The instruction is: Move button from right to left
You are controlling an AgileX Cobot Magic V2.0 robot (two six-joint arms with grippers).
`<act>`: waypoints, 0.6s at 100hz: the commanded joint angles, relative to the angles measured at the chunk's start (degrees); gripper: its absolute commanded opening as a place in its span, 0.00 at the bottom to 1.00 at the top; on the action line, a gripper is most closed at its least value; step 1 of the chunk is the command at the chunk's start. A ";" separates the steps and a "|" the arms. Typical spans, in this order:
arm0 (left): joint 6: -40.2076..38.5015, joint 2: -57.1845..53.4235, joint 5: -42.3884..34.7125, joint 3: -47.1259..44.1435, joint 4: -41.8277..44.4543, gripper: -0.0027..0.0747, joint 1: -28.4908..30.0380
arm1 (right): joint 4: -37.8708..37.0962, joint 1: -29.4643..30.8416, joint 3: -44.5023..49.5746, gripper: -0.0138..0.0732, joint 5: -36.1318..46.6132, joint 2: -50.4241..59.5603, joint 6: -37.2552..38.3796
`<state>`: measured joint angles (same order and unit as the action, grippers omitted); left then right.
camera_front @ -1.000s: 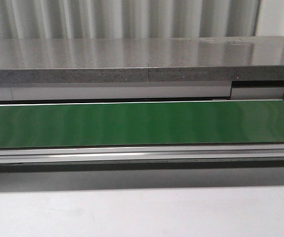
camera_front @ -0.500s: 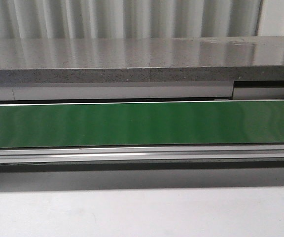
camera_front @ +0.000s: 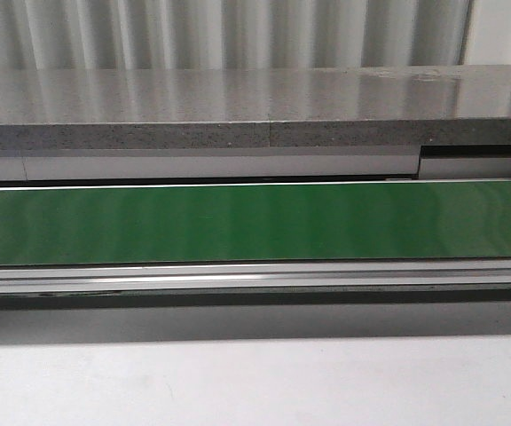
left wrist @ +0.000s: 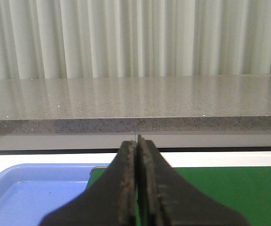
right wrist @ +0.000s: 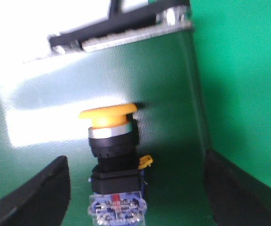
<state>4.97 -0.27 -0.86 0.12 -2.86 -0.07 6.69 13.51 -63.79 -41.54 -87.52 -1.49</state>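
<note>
The button (right wrist: 114,160) lies on the green belt (right wrist: 239,70) in the right wrist view, its yellow cap pointing away from the camera and its blue-grey contact body nearest. My right gripper (right wrist: 135,188) is open, with one black finger (right wrist: 36,193) on each side of the button and gaps between. The button does not show in the front view, where neither gripper is visible. My left gripper (left wrist: 138,150) is shut and empty, above the end of the belt (left wrist: 229,188).
A blue tray (left wrist: 36,193) sits beside the belt's end in the left wrist view. The long green belt (camera_front: 255,222) runs across the front view with a metal rail (camera_front: 255,277) along its near edge. A grey speckled counter (camera_front: 255,106) stands behind it.
</note>
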 commanded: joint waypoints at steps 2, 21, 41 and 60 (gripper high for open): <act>-0.22 -1.99 -4.63 -1.38 -0.42 0.01 -0.47 | 1.34 -0.09 -1.86 0.83 3.09 7.83 -1.63; -0.22 -1.99 -4.63 -1.38 -0.42 0.01 -0.47 | 1.41 -1.73 1.76 0.83 6.14 19.97 -5.91; -0.22 -1.99 -4.63 -1.38 -0.42 0.01 -0.47 | 1.46 -2.70 8.70 0.83 5.77 32.12 -6.69; -0.22 -1.99 -4.63 -1.38 -0.42 0.01 -0.47 | 1.40 -2.70 16.36 0.83 5.71 43.01 -7.64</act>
<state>4.97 -0.27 -0.86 0.12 -2.86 -0.07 7.64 10.93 -49.07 -38.78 -49.50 -7.98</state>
